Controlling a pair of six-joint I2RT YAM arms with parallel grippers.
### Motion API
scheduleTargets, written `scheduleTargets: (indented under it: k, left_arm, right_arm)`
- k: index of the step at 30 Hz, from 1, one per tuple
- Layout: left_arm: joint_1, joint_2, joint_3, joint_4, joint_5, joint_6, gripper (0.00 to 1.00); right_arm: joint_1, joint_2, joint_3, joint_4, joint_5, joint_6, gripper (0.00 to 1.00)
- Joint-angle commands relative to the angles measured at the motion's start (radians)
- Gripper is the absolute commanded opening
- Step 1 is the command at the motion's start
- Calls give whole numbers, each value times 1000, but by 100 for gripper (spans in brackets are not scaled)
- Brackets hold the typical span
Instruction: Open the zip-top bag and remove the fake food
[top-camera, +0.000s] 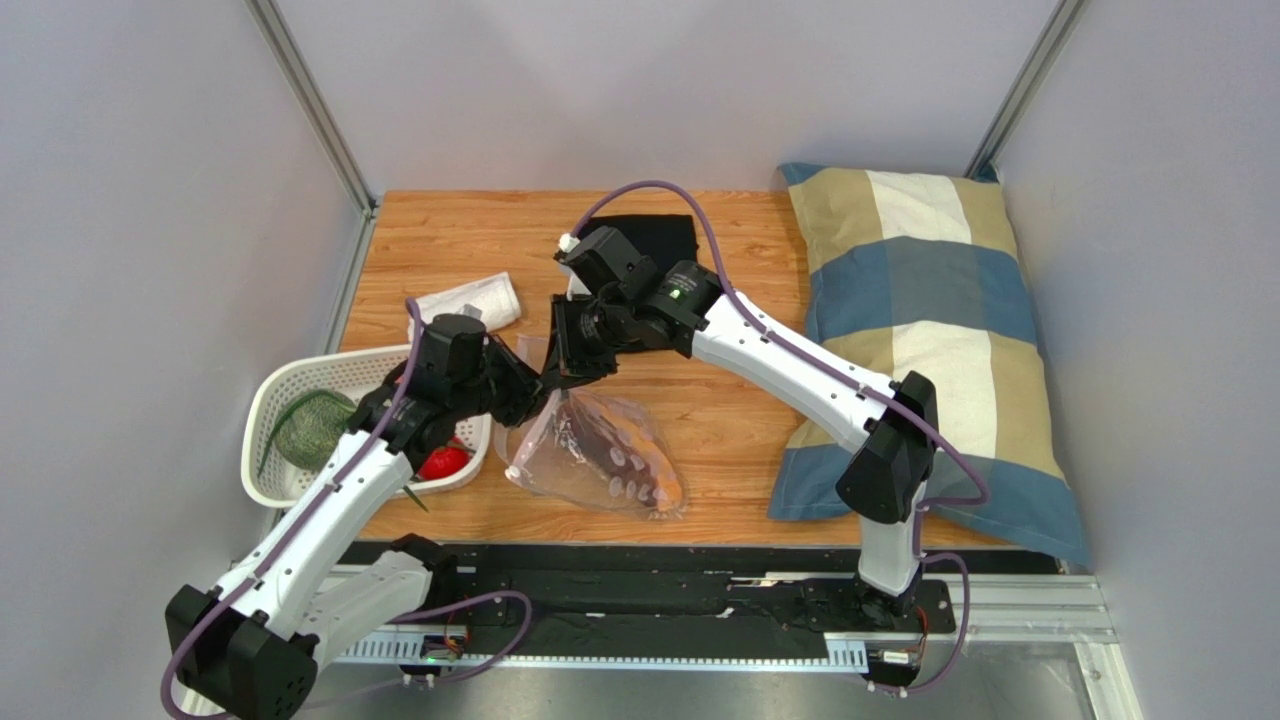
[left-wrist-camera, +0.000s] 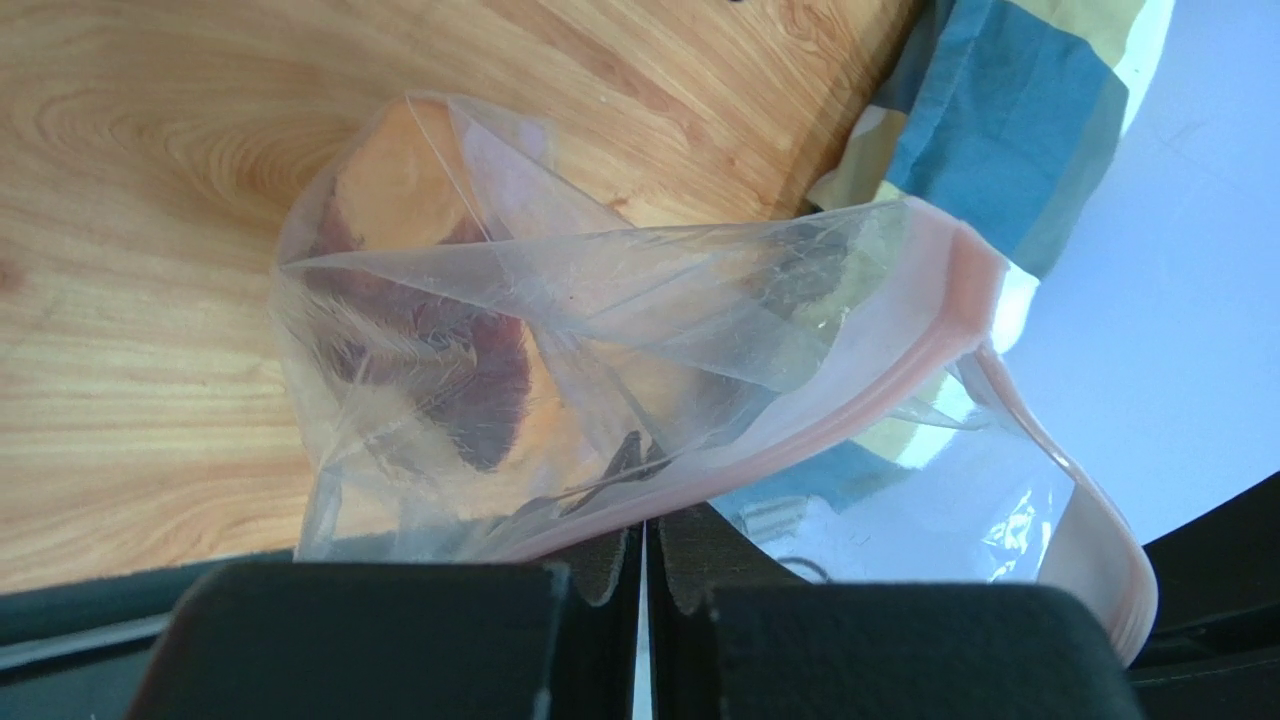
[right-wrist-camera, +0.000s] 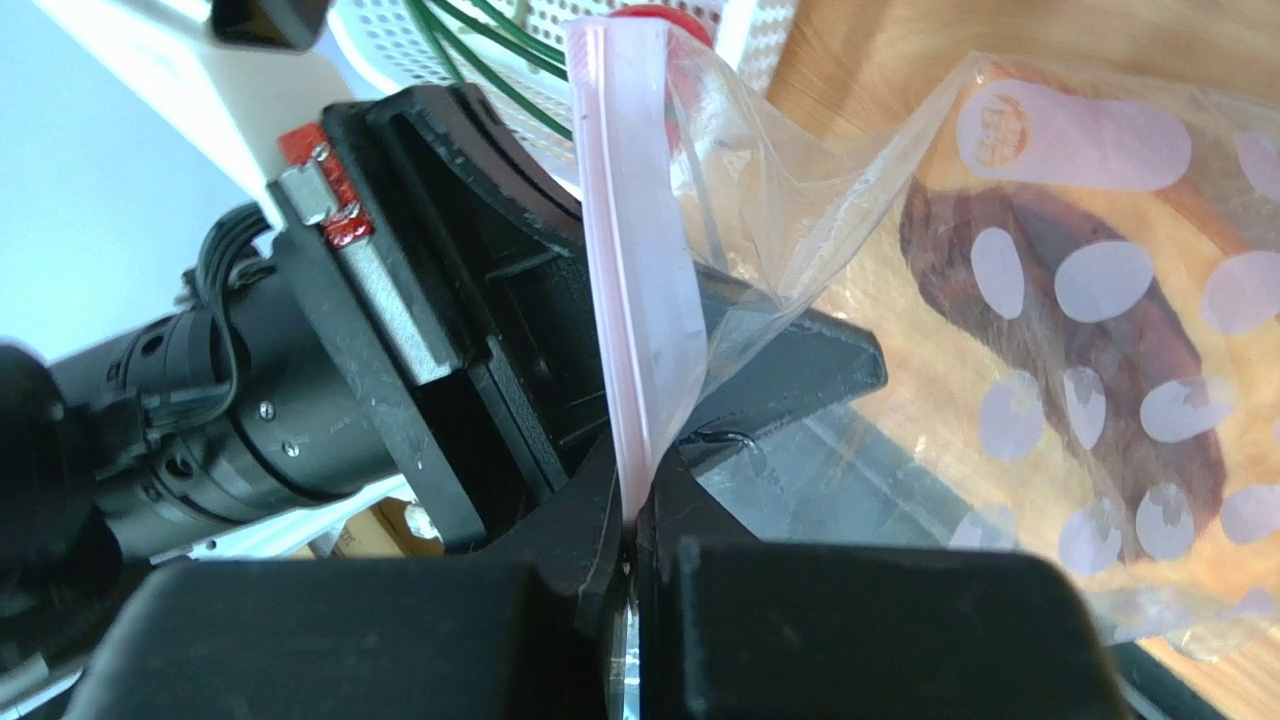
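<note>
Clamping the pinkish zip strip (right-wrist-camera: 639, 300): left pincer (left-wrist-camera: 646, 558) and right pincer (right-wrist-camera: 631, 518), both clenched on the clear pink-dotted plastic zip-top bag (top-camera: 601, 450), mouth parted between them. Bag's long axis slants near-right down to the wooden table (top-camera: 736, 420); orange elongated toy piece (left-wrist-camera: 398, 180) lies deep inside.

The left gripper (left-wrist-camera: 646, 558) and right gripper (right-wrist-camera: 628, 525) crowd the mouth of the zip-top bag (top-camera: 601, 450), each clamped on its rim, close together. The white basket (top-camera: 271, 387) hems the left side and the pillow (top-camera: 932, 300) the right. Bare table (top-camera: 736, 428) lies open between bag and pillow, under the right arm (top-camera: 796, 368). The rolled towel (top-camera: 469, 300) and black cloth (top-camera: 661, 233) sit farther back.
</note>
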Motion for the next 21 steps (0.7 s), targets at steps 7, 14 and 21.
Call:
scheduleTargets:
  k: [7, 14, 21]
  left_arm:
    - [-154, 73, -22, 227, -88, 2, 0]
    - [-212, 106, -123, 302, -67, 37, 2]
    - [-212, 15, -157, 300, -93, 139, 2]
  right_arm:
    - [20, -22, 4, 105, -57, 99, 0]
    - [1, -46, 42, 98, -6, 46, 0]
    - [-6, -94, 13, 57, 46, -11, 0]
